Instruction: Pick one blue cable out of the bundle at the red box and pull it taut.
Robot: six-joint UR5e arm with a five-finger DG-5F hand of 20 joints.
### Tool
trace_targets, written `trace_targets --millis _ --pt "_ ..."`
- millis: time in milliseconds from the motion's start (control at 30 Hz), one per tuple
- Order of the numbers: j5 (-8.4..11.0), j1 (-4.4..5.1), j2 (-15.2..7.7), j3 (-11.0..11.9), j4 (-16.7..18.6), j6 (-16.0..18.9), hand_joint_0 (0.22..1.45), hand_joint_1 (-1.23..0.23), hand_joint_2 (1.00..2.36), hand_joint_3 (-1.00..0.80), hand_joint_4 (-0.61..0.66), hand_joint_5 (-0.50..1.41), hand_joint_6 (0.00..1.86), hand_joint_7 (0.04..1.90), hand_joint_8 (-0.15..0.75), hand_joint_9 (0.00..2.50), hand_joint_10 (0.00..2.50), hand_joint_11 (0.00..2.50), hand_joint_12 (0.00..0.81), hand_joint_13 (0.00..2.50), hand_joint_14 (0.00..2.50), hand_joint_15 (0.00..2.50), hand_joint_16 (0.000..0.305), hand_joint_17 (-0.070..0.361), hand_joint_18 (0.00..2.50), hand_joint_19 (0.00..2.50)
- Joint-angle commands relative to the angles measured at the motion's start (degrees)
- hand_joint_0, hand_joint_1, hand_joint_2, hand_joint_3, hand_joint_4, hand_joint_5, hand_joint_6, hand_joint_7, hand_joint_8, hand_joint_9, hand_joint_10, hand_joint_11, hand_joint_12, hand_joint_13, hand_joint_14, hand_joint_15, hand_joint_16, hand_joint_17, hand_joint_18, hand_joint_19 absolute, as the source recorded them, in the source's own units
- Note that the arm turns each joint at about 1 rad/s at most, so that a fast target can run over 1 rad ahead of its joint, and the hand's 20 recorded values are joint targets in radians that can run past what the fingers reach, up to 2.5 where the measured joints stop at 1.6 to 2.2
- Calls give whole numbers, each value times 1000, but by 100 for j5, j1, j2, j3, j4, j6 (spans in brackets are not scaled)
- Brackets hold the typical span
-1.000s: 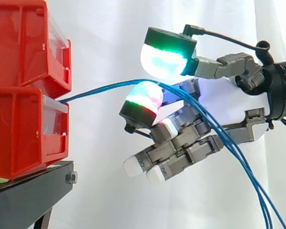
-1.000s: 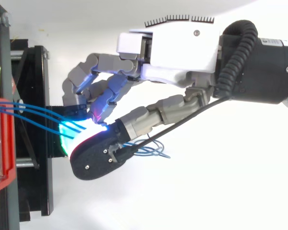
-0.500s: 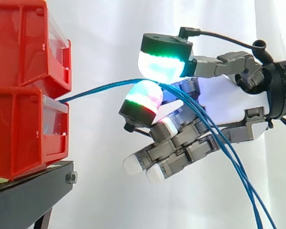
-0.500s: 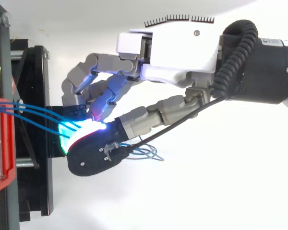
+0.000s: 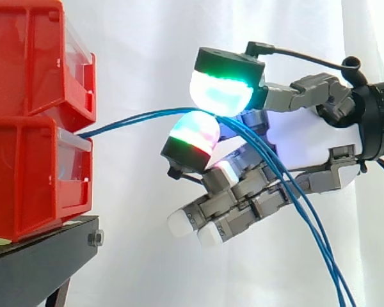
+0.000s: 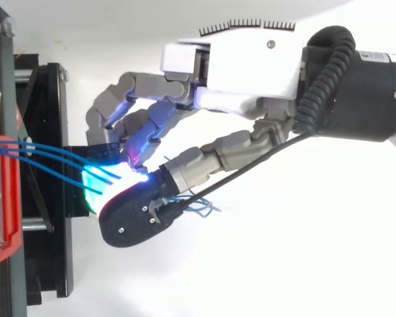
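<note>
Fingers: the hand [image 6: 244, 72] has its thumb pad [image 5: 221, 89], glowing green and cyan, closed down over a finger pad [image 5: 193, 133] glowing red and green, and the blue cables [image 5: 134, 119] are pinched between the two
Other fingers: curled below the pinch, their white pads [image 5: 179, 224] touching nothing
Pads: thick rounded domes, translucent, each backed by a black cap
Cable count: three thin, smooth strands, lying side by side in the top view
Cable path: from the seam where the upper bin sits on the lower one, they rise in a shallow arc to the pinch, then fan out and droop past the curled fingers to the lower edge of the side view
Bins: two red bins [image 5: 25, 179], stacked, boxy glossy plastic, each with a clear front panel
Stand: black stand [image 5: 45, 252] under the bins, flat-topped, with a bolt head at its corner
Backdrop: white curtain [image 5: 141, 51] with soft vertical folds
</note>
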Motion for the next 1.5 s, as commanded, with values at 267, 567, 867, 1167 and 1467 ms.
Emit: trace_targets --millis 267,567,867,1167,1467 --pt "0 0 1 1 32 14 584 -942 1000 -500 13 -194 947 932 263 918 13 1039 357 524 9 259 46 103 537 119" --pt "9 0 1 1 -3 23 463 -805 1000 -500 46 -187 943 907 311 946 11 1027 401 539 9 282 54 121 544 164" --pt "9 0 1 1 14 23 584 -649 1000 -500 31 -188 926 969 301 937 14 1027 379 518 10 298 48 109 485 225" --pt "9 0 -8 1 6 31 712 -828 1004 -445 -26 -193 932 982 291 905 14 1029 372 514 9 274 48 109 514 174" --pt "9 -9 1 -8 14 23 649 -959 1000 -500 1 -194 931 955 250 895 14 1024 361 524 9 261 47 105 537 130"
